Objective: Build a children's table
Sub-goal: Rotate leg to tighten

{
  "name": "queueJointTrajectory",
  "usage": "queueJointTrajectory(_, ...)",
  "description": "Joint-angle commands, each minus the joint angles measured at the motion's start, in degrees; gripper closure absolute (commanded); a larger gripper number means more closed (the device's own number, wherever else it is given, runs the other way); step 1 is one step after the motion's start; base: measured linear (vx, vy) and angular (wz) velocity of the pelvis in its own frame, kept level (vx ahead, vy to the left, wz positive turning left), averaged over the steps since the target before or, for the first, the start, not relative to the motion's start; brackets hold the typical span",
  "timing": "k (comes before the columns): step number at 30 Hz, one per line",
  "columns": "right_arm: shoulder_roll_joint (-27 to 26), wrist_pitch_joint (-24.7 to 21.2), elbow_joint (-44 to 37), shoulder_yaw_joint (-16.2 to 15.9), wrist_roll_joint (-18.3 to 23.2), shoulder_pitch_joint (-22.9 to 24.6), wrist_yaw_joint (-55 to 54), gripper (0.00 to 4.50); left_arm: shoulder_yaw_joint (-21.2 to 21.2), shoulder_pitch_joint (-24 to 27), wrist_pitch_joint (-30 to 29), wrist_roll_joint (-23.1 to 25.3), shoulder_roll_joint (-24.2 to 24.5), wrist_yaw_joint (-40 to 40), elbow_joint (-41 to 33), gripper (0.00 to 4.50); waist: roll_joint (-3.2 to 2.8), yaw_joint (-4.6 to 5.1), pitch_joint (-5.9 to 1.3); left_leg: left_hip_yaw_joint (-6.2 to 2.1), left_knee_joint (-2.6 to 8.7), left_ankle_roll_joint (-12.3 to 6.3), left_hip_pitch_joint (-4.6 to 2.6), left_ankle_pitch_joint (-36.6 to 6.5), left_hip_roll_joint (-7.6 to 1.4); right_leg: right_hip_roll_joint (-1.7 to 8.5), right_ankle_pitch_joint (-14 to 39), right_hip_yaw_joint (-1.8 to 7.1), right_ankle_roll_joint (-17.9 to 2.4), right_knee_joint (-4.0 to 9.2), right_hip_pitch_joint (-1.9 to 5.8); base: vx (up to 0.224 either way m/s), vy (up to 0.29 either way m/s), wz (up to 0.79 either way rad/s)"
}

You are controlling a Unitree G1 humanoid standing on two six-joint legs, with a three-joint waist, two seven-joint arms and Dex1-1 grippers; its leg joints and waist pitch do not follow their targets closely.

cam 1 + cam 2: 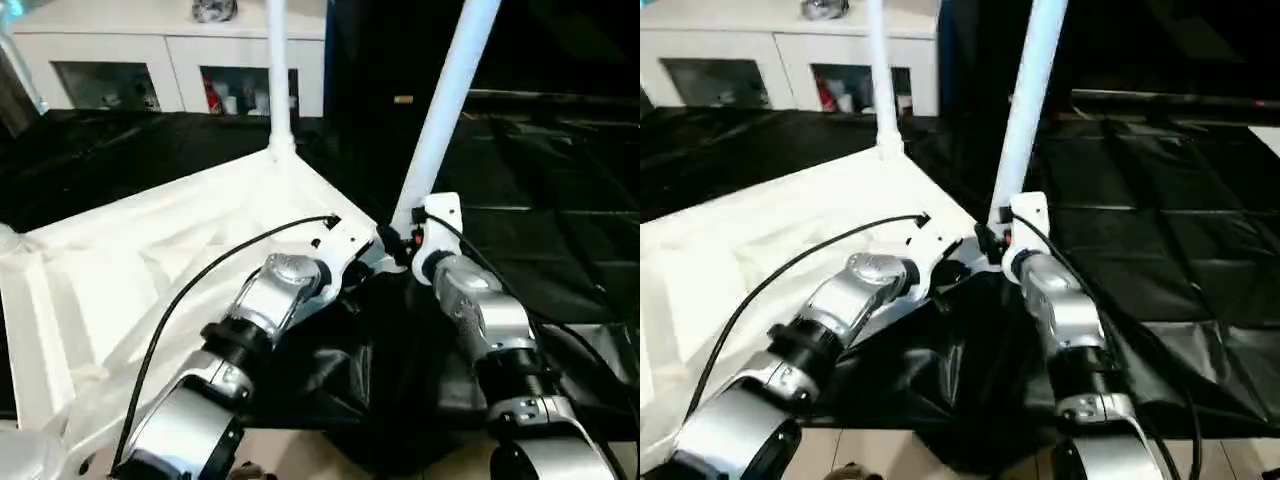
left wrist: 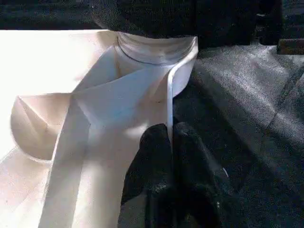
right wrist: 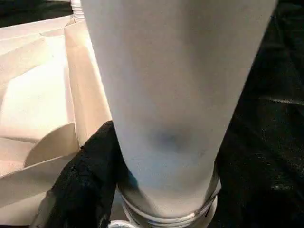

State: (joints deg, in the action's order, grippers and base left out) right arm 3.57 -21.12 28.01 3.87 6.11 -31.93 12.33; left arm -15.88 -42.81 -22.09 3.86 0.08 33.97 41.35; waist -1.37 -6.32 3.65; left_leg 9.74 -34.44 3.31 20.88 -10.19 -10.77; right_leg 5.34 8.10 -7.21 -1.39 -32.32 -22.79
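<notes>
The white tabletop [image 1: 150,260] lies upside down on the black-draped work table, ribs facing up. One white leg [image 1: 278,80] stands upright in the far corner socket. A second leg [image 1: 445,110] leans to the right over the near right corner. My right gripper [image 1: 405,240] is shut on this leaning leg close to its base, and one black finger [image 3: 88,175] presses against the tube. My left gripper [image 2: 170,130] is shut on the tabletop's thin rim, just short of the round corner socket [image 2: 156,50].
A white cabinet [image 1: 170,60] with glass doors stands behind the work table. Black cloth [image 1: 560,200] covers the table to the right and bunches up at the front edge [image 1: 370,380] between my forearms. A black cable [image 1: 220,260] runs along my left arm.
</notes>
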Motion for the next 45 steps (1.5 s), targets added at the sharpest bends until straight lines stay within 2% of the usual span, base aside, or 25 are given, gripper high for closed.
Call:
queueJointTrajectory(1, -3.0, -2.4, 3.0, -3.2, 0.8, 0.2, 1.9, 1.23, 0.1, -3.1, 4.4, -0.7, -1.8, 0.9, -1.6, 4.5, 0.4, -0.18, -4.64, -1.05, 4.7, -1.21, -0.77, -16.4, -2.11, 4.15, 20.7, 2.69, -6.7, 4.19, 2.93, 0.0, 0.0, 0.0)
queueJointTrajectory(2, -2.0, -1.4, 2.9, -4.2, -0.5, 0.1, 2.0, 1.18, -0.3, -2.6, 4.8, -0.9, -1.3, 2.2, -1.9, 4.5, 0.44, -0.2, -4.59, -1.01, 4.7, -1.27, -0.79, -16.4, -2.08, 4.2, 21.2, 2.71, -6.9, 4.17, 2.92, 0.0, 0.0, 0.0)
queueJointTrajectory(6, 1.0, -0.7, 1.5, -5.6, -1.2, 0.1, 5.6, 1.13, -1.4, -1.2, 5.7, -0.9, 0.3, 5.2, -3.6, 4.5, 0.4, -0.34, -4.6, -0.87, 4.57, -1.35, -0.64, -15.4, -1.97, 4.28, 23.2, 2.81, -6.0, 4.29, 2.93, 0.0, 0.0, 0.0)
queueJointTrajectory(7, 1.9, -0.8, 0.9, -5.9, -1.2, 0.2, 7.0, 1.13, -1.6, -0.9, 6.1, -0.9, 0.7, 5.9, -3.9, 4.5, 0.44, -0.45, -4.65, -0.86, 4.51, -1.56, -0.57, -14.9, -1.99, 4.26, 22.7, 2.85, -6.0, 4.21, 2.97, 0.0, 0.0, 0.0)
queueJointTrajectory(8, 4.5, -2.6, -2.2, -6.5, 0.5, 1.0, 12.9, 1.13, -1.9, 0.0, 6.3, -1.3, 1.9, 8.4, -5.2, 4.5, 0.66, -0.57, -4.66, -0.86, 4.51, -2.01, -0.4, -14.3, -2.04, 4.15, 21.6, 2.85, -6.0, 4.03, 3.29, 0.0, 0.0, 0.0)
queueJointTrajectory(9, 4.5, -2.6, -2.2, -6.5, 0.5, 1.0, 12.9, 1.13, -1.9, 0.0, 6.3, -1.3, 1.9, 8.4, -5.2, 4.5, 0.66, -0.57, -4.66, -0.86, 4.51, -2.01, -0.4, -14.3, -2.04, 4.15, 21.6, 2.85, -6.0, 4.03, 3.29, 0.0, 0.0, 0.0)
queueJointTrajectory(10, 6.9, -2.7, -4.1, -7.5, 0.6, 1.7, 16.6, 1.13, -2.2, 0.7, 7.1, -1.7, 2.9, 10.3, -6.3, 4.5, 0.25, -0.69, -4.84, -0.83, 4.39, -2.57, -0.35, -12.9, -2.21, 4.24, 19.3, 3.04, -7.1, 3.6, 3.11, 0.0, 0.0, 0.0)
queueJointTrajectory(13, 12.4, -1.5, -7.7, -10.0, -0.3, 3.4, 24.1, 1.13, -2.9, 2.4, 8.5, -2.1, 5.3, 14.6, -8.7, 4.5, 0.54, -1.08, -4.93, -0.68, 4.16, -3.29, -0.07, -11.0, -2.21, 4.14, 15.9, 3.21, -8.1, 3.02, 3.26, 0.0, 0.0, 0.0)
queueJointTrajectory(14, 15.3, -0.9, -9.5, -10.8, 0.1, 4.3, 28.2, 1.13, -3.5, 3.4, 9.4, -2.4, 7.0, 17.3, -10.2, 4.5, 0.58, -1.31, -4.9, -0.61, 4.06, -3.58, -0.11, -10.9, -2.22, 4.17, 16.0, 3.23, -8.4, 3.01, 3.19, 0.0, 0.0, 0.0)
queueJointTrajectory(15, 15.6, -0.8, -9.7, -10.9, 0.1, 4.4, 28.5, 1.13, -3.5, 3.5, 9.5, -2.5, 7.1, 17.6, -10.4, 4.5, 0.55, -1.54, -4.83, -0.6, 4.07, -3.74, -0.11, -11.1, -2.32, 4.25, 17.0, 3.22, -8.3, 3.07, 3.22, 0.0, 0.0, 0.0)
queueJointTrajectory(16, 18.1, 0.1, -11.2, -11.4, 0.3, 5.1, 31.6, 1.13, -3.8, 4.6, 9.7, -3.4, 8.5, 20.1, -12.3, 4.5, 0.36, -1.83, -4.79, -0.6, 4.08, -3.52, -0.29, -11.7, -2.39, 4.22, 18.7, 3.13, -8.2, 3.23, 3.06, 0.0, 0.0, 0.0)
queueJointTrajectory(19, 19.8, 0.7, -11.8, -11.3, 0.7, 5.5, 33.6, 1.13, -3.9, 5.4, 9.7, -4.1, 9.6, 21.8, -14.0, 4.5, 0.26, -2.1, -4.68, -0.61, 4.22, -2.9, -0.55, -13.0, -2.65, 4.14, 20.0, 3.17, -8.4, 3.27, 2.77, 0.0, 0.0, 0.0)
queueJointTrajectory(21, 22.0, 1.4, -12.6, -11.4, 1.3, 5.9, 37.3, 1.13, -4.1, 6.6, 9.4, -4.6, 11.2, 24.1, -16.5, 4.5, 0.37, -2.11, -4.58, -0.62, 4.26, -2.5, -0.68, -14.2, -2.68, 4.15, 21.3, 3.15, -8.2, 3.45, 2.68, 0.0, 0.0, 0.0)
queueJointTrajectory(22, 23.6, 2.0, -13.0, -11.8, 1.2, 6.1, 39.5, 1.13, -4.4, 7.5, 9.2, -4.7, 12.6, 25.7, -18.5, 4.5, 0.62, -2.09, -4.52, -0.64, 4.32, -2.44, -0.62, -14.2, -2.71, 4.14, 21.7, 3.17, -8.0, 3.43, 2.74, 0.0, 0.0, 0.0)
queueJointTrajectory(23, 23.9, 2.1, -12.9, -11.8, 1.2, 6.1, 39.8, 1.13, -4.5, 7.9, 9.0, -4.8, 13.1, 26.1, -19.3, 4.5, 0.48, -2.16, -4.56, -0.7, 4.37, -2.47, -0.54, -14.2, -2.84, 4.26, 21.6, 3.26, -7.9, 3.32, 2.78, 0.0, 0.0, 0.0)
queueJointTrajectory(27, 24.9, 2.4, -11.9, -12.4, 0.7, 5.7, 41.2, 1.13, -4.6, 9.5, 8.4, -5.0, 14.5, 27.5, -21.8, 4.5, 0.58, -2.14, -4.58, -0.68, 4.26, -2.49, -0.42, -13.5, -2.61, 4.27, 22.4, 3.2, -7.6, 3.34, 2.74, 0.0, 0.0, 0.0)
queueJointTrajectory(29, 24.8, 2.7, -11.2, -12.7, 0.7, 5.6, 41.3, 1.13, -4.7, 9.8, 8.2, -5.0, 14.7, 27.7, -22.2, 4.5, 0.81, -1.98, -4.59, -0.59, 4.21, -2.68, -0.35, -12.7, -2.52, 4.1, 22.0, 3.21, -7.5, 3.35, 2.68, 0.0, 0.0, 0.0)
queueJointTrajectory(31, 24.5, 2.7, -11.2, -12.8, 0.8, 5.6, 41.5, 1.4, -4.7, 10.1, 8.0, -5.0, 14.8, 27.7, -22.6, 4.5, 0.74, -2.0, -4.62, -0.63, 4.21, -2.7, -0.33, -12.4, -2.56, 4.13, 21.7, 3.22, -7.6, 3.27, 2.71, 0.0, 0.0, 0.0)
queueJointTrajectory(33, 24.4, 2.6, -11.4, -12.9, 0.9, 5.7, 41.7, 1.4, -4.8, 10.2, 7.7, -5.1, 14.8, 27.6, -23.0, 4.5, 0.8, -1.96, -4.61, -0.58, 4.18, -2.86, -0.3, -12.3, -2.52, 4.08, 21.7, 3.21, -7.6, 3.28, 2.7, 0.0, 0.0, 0.0)
queueJointTrajectory(36, 24.1, 2.5, -11.8, -13.4, 1.2, 6.0, 42.4, 1.75, -4.9, 10.2, 7.4, -5.0, 14.8, 27.5, -23.3, 4.5, 0.71, -1.96, -4.58, -0.57, 4.15, -2.85, -0.31, -12.4, -2.47, 4.09, 22.5, 3.16, -7.3, 3.4, 2.68, 0.0, 0.0, 0.0)
queueJointTrajectory(41, 24.0, 2.6, -11.6, -13.7, 1.6, 6.1, 42.7, 1.86, -4.9, 10.1, 7.3, -5.0, 14.9, 27.5, -23.3, 4.5, 0.79, -1.95, -4.62, -0.58, 4.14, -2.8, -0.3, -12.3, -2.41, 4.03, 22.7, 3.12, -6.9, 3.43, 2.7, 0.0, 0.0, 0.0)
queueJointTrajectory(42, 23.9, 2.5, -11.5, -13.6, 1.8, 6.3, 42.5, 1.86, -4.9, 10.0, 7.2, -5.0, 14.8, 27.5, -23.1, 4.5, 0.56, -1.98, -4.6, -0.62, 4.16, -2.77, -0.31, -12.3, -2.43, 4.05, 22.8, 3.12, -7.0, 3.43, 2.67, 0.0, 0.0, 0.0)
queueJointTrajectory(44, 20.9, 1.0, -9.9, -11.6, 1.4, 6.4, 35.8, 1.86, -3.5, 8.9, 6.6, -4.2, 13.2, 23.2, -20.4, 4.5, 0.76, -1.78, -4.58, -0.63, 4.19, -2.52, -0.22, -12.2, -2.37, 3.97, 22.6, 3.07, -7.0, 3.45, 2.62, 0.0, 0.0, 0.0)
queueJointTrajectory(45, 20.9, 1.0, -9.9, -11.6, 1.4, 6.4, 35.8, 1.86, -3.5, 8.9, 6.6, -4.2, 13.2, 23.2, -20.4, 4.5, 0.76, -1.78, -4.58, -0.63, 4.19, -2.52, -0.22, -12.2, -2.37, 3.97, 22.6, 3.07, -7.0, 3.45, 2.62, 0.0, 0.0, 0.0)
